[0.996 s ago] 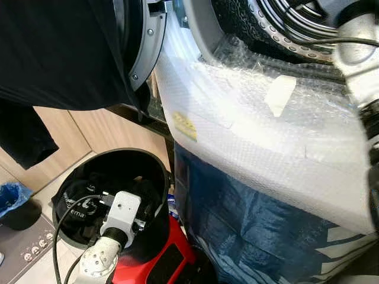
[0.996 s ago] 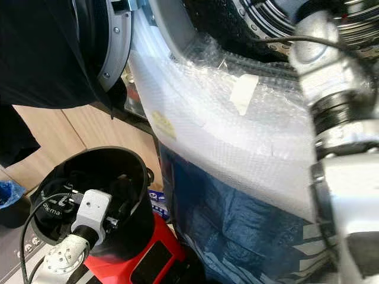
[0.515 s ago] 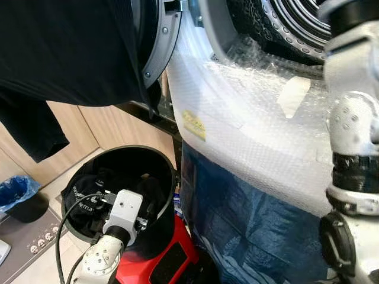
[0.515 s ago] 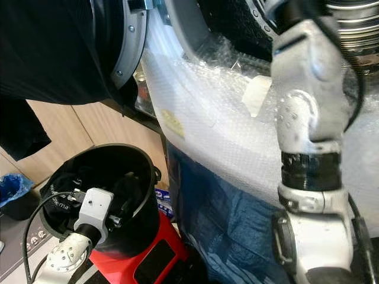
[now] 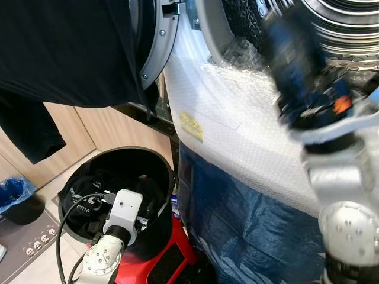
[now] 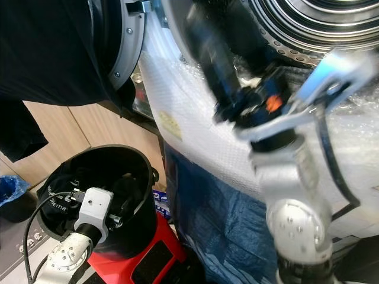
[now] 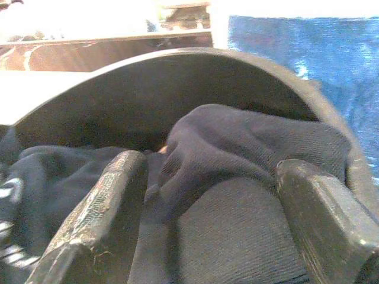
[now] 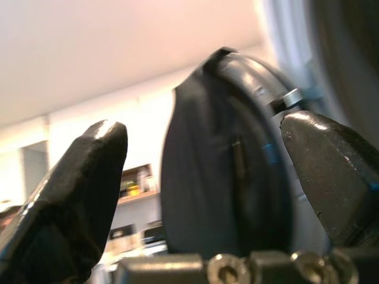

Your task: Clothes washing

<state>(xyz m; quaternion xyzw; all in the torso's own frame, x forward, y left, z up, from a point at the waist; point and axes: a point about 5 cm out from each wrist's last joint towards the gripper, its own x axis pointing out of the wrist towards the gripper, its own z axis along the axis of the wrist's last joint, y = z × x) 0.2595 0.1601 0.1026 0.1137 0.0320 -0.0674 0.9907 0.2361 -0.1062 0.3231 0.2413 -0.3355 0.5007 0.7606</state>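
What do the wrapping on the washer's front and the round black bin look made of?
Wrapping: clear bubble wrap over white foam sheet by the look, dimpled and glossy. Bin: apparently hard plastic, smooth with a dull sheen; dark knit clothes lie inside.

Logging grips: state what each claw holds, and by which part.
Nothing is held. The left claw is open down in the round black plastic bin, straddling the dark clothes. The right claw is open, raised.

My head views are daylit but uneven: glare washes out the bubble wrap [image 5: 237, 118] on the washer front, while the black bucket [image 5: 160, 177] sits in shadow. The right arm [image 6: 260, 112] smears with motion blur. In the left wrist view the background is overexposed; the right wrist view is soft and hazy.
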